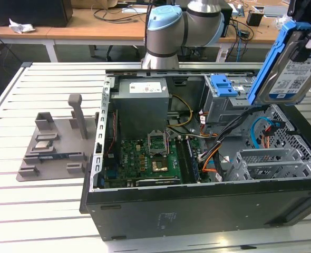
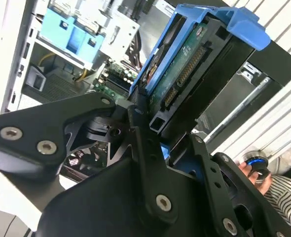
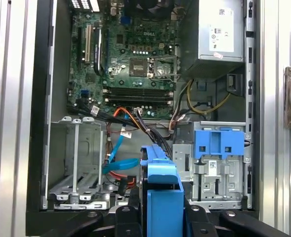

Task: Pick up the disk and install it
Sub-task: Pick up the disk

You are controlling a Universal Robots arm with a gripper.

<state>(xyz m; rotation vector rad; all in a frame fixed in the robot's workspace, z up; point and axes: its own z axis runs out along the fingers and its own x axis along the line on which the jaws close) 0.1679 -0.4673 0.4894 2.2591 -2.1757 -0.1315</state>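
The disk (image 1: pixel 291 66), silver with a white-and-blue label and blue plastic rails, hangs tilted above the open computer case (image 1: pixel 197 205) at the exterior view's right. My gripper (image 1: pixel 303 29) is shut on its upper end. In the second wrist view the black fingers (image 2: pixel 135 133) clamp the disk (image 2: pixel 185 69), whose green circuit board and connector face the camera. The first wrist view looks down past the disk's blue rail (image 3: pixel 161 190) into the case, over a spot between the grey drive cage (image 3: pixel 76 163) and the bay with the blue latch (image 3: pixel 218 143).
Inside the case lie the motherboard (image 1: pixel 150 158), the grey power-supply box (image 1: pixel 142 105) and orange and blue cables (image 1: pixel 261 132). A grey fixture (image 1: pixel 55 142) stands on the slatted table at the exterior view's left. A person's hand (image 2: pixel 256 173) shows near the case.
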